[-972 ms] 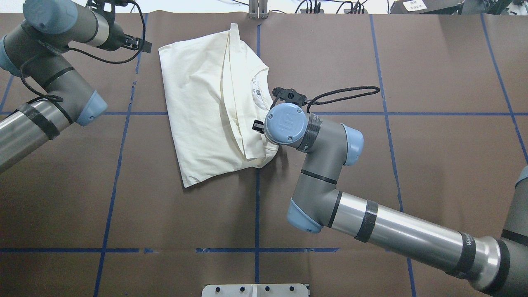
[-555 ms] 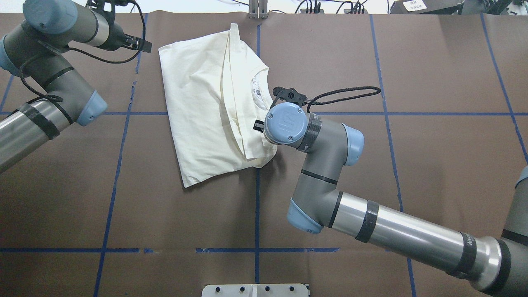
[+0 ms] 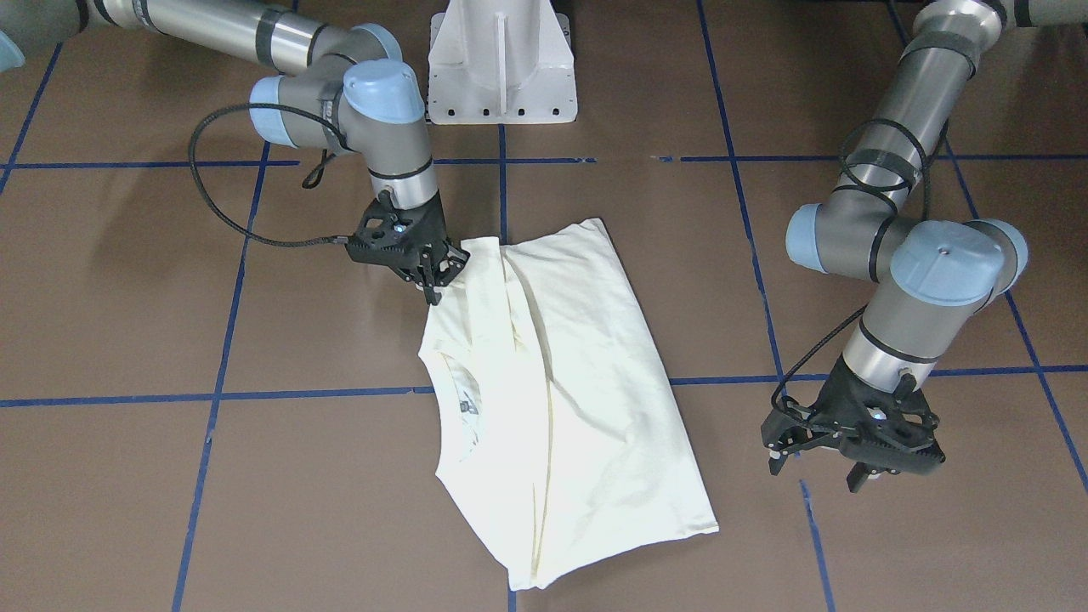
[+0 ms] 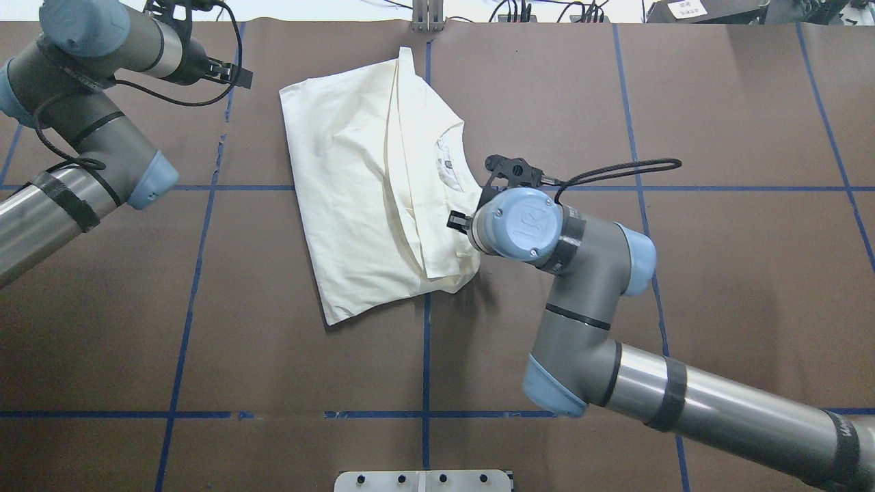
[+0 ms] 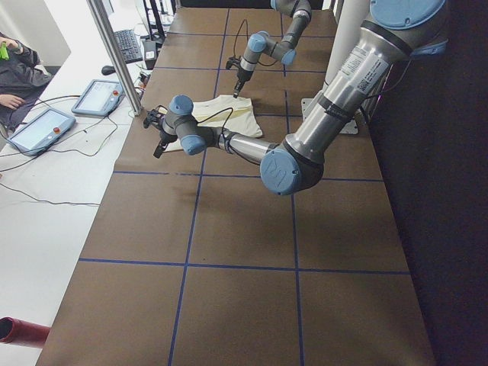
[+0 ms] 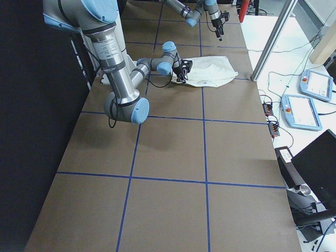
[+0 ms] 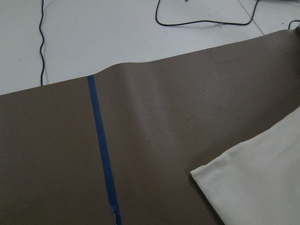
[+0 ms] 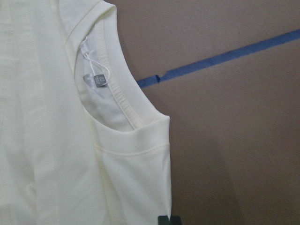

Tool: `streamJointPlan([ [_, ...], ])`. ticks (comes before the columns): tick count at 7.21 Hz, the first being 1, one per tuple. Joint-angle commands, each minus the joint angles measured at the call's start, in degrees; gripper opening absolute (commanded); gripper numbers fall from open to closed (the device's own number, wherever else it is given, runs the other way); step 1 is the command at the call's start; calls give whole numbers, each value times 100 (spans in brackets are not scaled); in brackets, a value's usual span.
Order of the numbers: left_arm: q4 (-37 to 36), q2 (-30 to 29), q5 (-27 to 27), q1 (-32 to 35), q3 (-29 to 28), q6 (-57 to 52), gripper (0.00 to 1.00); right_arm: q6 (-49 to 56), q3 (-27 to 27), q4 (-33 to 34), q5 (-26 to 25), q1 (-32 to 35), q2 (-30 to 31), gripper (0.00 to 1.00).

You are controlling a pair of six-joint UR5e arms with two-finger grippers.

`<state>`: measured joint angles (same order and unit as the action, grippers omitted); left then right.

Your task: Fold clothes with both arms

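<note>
The cream T-shirt point(image 3: 578, 382) lies folded lengthwise on the brown table, plain side up, with its collar and neck label point(image 8: 96, 80) showing. The cat print is hidden. My right gripper point(image 3: 435, 285) is shut on the shirt's shoulder edge beside the collar. In the overhead view the shirt point(image 4: 355, 178) lies at centre left and the right wrist covers that grip. My left gripper point(image 3: 816, 467) is open and empty. It hovers over bare table beyond the shirt's hem corner point(image 7: 262, 187), near the far edge point(image 4: 232, 72).
The white pedestal base point(image 3: 501, 59) stands at the robot's side of the table. Blue tape lines point(image 4: 425, 342) grid the brown cover. A metal post point(image 5: 114, 53) and control tablets point(image 5: 42, 126) stand beyond the far edge.
My right gripper has moved right and slightly toward the robot, dragging the shirt with it. The left arm has not moved.
</note>
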<state>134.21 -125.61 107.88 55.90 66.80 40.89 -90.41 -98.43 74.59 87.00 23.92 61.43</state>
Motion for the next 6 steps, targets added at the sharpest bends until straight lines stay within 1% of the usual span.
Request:
streamJointPlan([
  [1,0,-7,5,-9,9,7,100,-327,-886,20,-515,-587,781,0],
  [2,0,-7,5,-9,18,7,100,-320,-888,20,-683,-703,791,18],
  [3,0,-7,5,-18,52,7,100,-189,-897,29,-667,-748,800,99],
  [5,0,-7,5,-18,62,7,100,1210,-967,29,-597,-687,695,100],
  [6,0,-7,5,-18,62,7,100,1688,-1046,38,-553,-695,590,100],
])
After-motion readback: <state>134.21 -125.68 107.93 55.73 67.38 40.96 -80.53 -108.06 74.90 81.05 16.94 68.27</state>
